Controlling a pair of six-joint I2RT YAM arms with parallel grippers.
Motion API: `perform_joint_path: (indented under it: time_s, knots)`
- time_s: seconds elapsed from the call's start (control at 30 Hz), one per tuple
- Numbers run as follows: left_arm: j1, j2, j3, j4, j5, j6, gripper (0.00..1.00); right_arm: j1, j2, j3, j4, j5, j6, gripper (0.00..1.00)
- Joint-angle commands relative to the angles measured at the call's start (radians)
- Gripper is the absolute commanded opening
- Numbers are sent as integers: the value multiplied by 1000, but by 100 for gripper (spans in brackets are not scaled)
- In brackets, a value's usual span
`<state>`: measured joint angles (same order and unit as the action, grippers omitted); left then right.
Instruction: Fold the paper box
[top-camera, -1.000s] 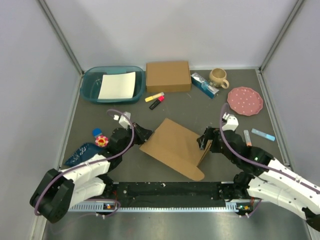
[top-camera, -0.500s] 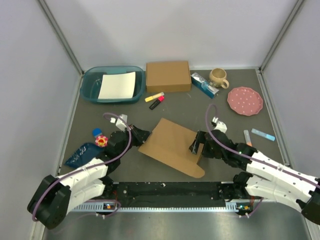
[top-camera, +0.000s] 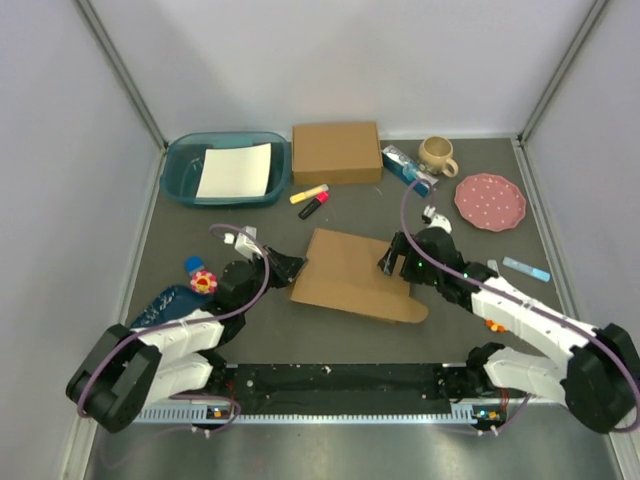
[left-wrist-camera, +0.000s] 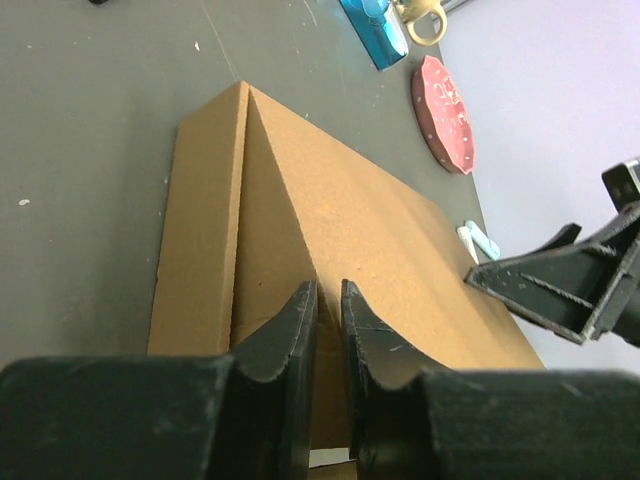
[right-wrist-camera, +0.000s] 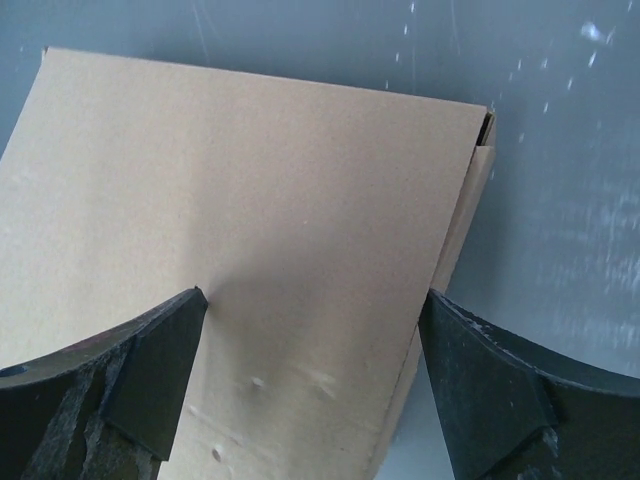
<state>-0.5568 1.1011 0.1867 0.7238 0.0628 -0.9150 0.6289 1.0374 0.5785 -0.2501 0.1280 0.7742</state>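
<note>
**Task item.** One paper box (top-camera: 355, 278) lies near the middle of the desk (top-camera: 200, 235), between the two grippers. A broad brown panel faces up. The left wrist view shows a narrow strip folded along one side of that panel.

**Left gripper** (top-camera: 291, 268). It sits at the paper box's left edge. The jaws are almost closed and pinch a cardboard edge between them.

**Right gripper** (top-camera: 393, 258). It sits at the paper box's right end. The jaws stand wide apart, one finger on either side above the panel, and grip nothing.

**Other items, counted.**
- One teal basin (top-camera: 180, 172) sits at the far left and holds one white sheet (top-camera: 235, 170).
- One smaller box (top-camera: 336, 152), closed, stands just right of the basin.
- Two markers lie just in front of the smaller box, one yellow marker (top-camera: 308, 193) and one red marker (top-camera: 313, 206), side by side.
- One blue carton (top-camera: 408, 170) lies beside one beige mug (top-camera: 436, 154).
- One pink plate (top-camera: 490, 201) lies at the far right.
- One pale blue stick (top-camera: 525, 268) lies near the right edge.
</note>
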Motion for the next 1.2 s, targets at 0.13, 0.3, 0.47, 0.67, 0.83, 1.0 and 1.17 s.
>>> perform_joint_path:
  time_s: [0.13, 0.3, 0.47, 0.67, 0.83, 1.0, 1.17]
  knots:
    - [-25, 60, 23, -126, 39, 19, 20, -63, 173, 161, 63, -79, -185, 88]
    - [-25, 25, 56, -202, -15, 41, 21, -86, 104, 176, -18, -62, -211, 88]
    - [-25, -10, 43, -238, -54, 42, 22, -87, -43, 130, -87, -94, -171, 89]
    - [-25, -14, 14, -231, -54, 25, 22, -86, -134, 35, -94, -198, -81, 88]
    - [-29, -32, 0, -233, -54, 18, 22, -84, -139, -14, -110, -235, -55, 86]
    - [-41, -64, -13, -247, -55, 5, 22, -84, -122, -49, -92, -268, -43, 83]
    - [-58, -90, -46, -251, -54, -15, 21, -84, -102, -100, -31, -278, -21, 69]
